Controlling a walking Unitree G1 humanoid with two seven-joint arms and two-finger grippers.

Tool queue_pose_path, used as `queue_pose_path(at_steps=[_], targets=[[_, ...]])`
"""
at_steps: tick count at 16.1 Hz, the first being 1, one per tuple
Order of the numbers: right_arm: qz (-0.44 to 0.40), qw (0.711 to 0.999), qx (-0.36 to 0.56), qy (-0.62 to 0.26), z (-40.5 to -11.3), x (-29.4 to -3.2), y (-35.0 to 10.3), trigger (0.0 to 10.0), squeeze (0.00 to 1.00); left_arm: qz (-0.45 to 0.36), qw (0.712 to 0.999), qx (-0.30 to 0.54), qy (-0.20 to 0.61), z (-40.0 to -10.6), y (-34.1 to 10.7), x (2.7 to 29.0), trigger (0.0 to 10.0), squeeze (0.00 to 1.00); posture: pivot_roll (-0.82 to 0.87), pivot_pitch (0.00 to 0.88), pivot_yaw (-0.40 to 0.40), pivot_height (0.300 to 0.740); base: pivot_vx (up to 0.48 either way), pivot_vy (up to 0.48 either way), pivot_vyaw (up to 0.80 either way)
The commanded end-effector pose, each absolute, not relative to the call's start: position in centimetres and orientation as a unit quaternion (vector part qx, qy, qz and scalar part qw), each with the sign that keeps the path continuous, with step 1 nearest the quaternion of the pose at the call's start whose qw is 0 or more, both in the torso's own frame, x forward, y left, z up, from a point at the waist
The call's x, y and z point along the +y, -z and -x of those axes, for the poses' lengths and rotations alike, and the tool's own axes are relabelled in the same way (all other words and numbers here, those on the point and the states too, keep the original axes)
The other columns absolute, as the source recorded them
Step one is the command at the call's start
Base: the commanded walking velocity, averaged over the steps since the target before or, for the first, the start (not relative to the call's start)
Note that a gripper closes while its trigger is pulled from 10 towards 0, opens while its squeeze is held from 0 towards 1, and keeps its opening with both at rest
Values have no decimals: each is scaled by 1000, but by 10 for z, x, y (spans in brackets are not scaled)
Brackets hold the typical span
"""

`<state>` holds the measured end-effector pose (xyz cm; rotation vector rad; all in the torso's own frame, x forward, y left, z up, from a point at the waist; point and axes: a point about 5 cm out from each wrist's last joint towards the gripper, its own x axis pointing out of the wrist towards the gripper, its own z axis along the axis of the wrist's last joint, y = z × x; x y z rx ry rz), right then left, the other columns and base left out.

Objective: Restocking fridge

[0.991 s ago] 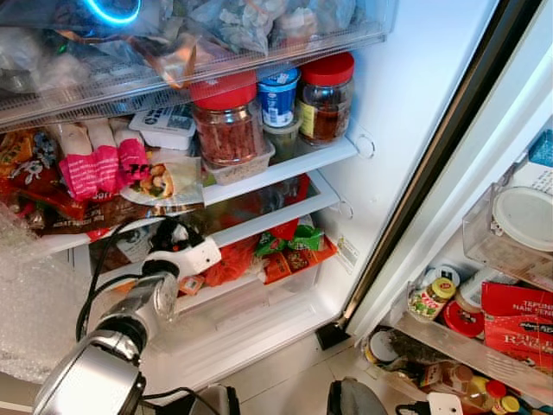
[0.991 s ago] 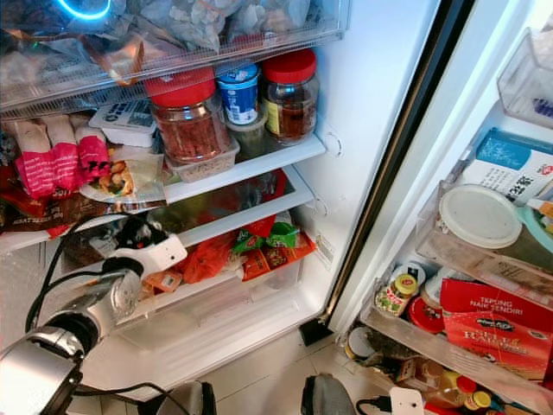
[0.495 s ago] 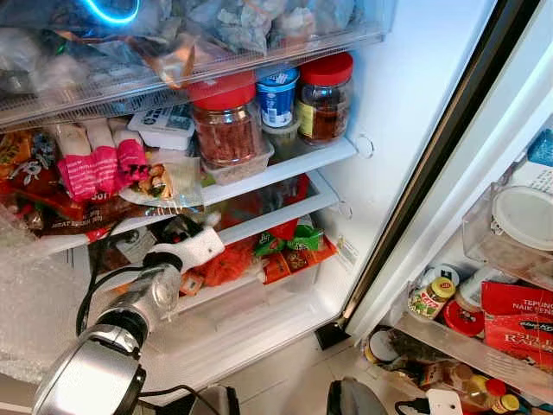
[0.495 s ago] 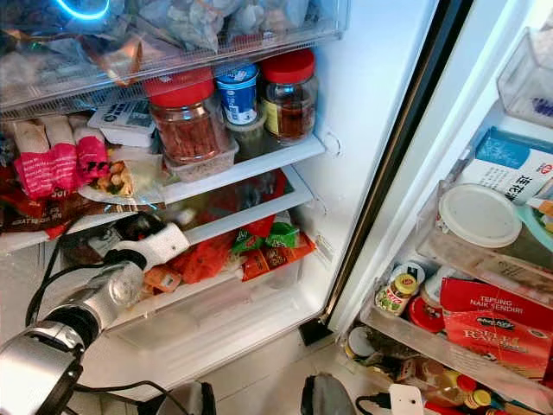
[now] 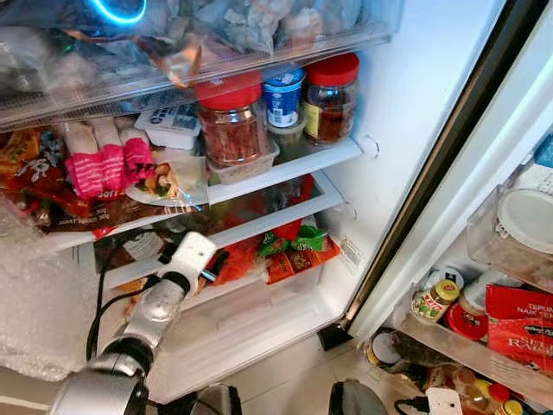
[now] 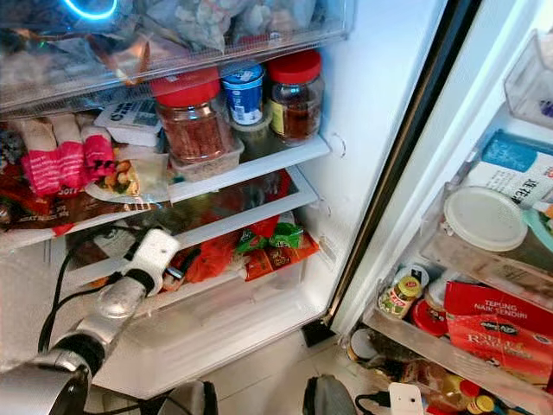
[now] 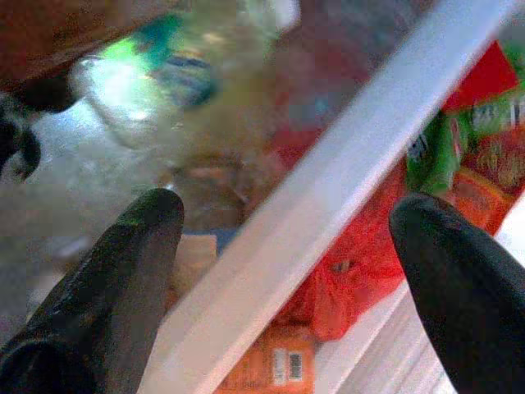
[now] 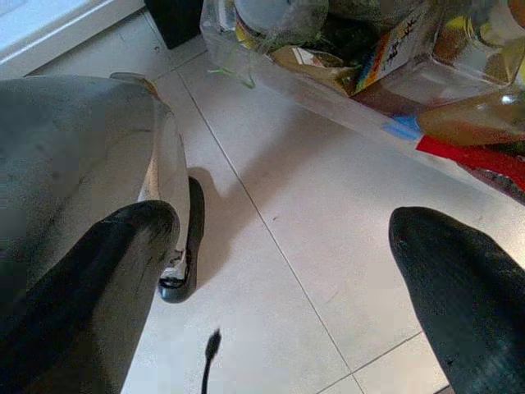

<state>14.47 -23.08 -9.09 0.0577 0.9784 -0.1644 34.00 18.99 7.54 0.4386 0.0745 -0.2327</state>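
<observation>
Inside the open white fridge [image 5: 406, 95], the left hand [image 7: 287, 246], fingers apart and empty, is reaching at the front edge of the lower glass shelf [image 5: 259, 226] toward soft, crinkly orange snack packets [image 5: 289, 264], probably best pinched at an edge.

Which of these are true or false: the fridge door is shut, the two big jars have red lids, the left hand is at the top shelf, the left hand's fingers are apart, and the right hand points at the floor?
1. The fridge door is shut. False: it stands open, its door racks in view.
2. The two big jars have red lids. True.
3. The left hand is at the top shelf. False: it is low, at the drawer front.
4. The left hand's fingers are apart. True.
5. The right hand points at the floor. True.
</observation>
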Motion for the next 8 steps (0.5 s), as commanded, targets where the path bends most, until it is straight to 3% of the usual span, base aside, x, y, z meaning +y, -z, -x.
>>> queue_pose_path(at_steps=[1, 5, 8], targets=[[-28, 874, 478, 80, -137, -231, 93, 10000, 0, -181, 978, 36, 100, -335, -72, 197, 10000, 0, 2, 87, -4, 643, 0, 0, 0], [-25, 874, 480, 77, -136, -231, 94, 10000, 0, -47, 997, 38, 38, -312, -51, 204, 10000, 0, 10, 74, 2, 643, 0, 0, 0], [-26, 876, 476, 77, -135, -231, 94, 10000, 0, -45, 998, 31, 22, -285, -34, 196, 10000, 0, 9, 65, 7, 643, 0, 0, 0]])
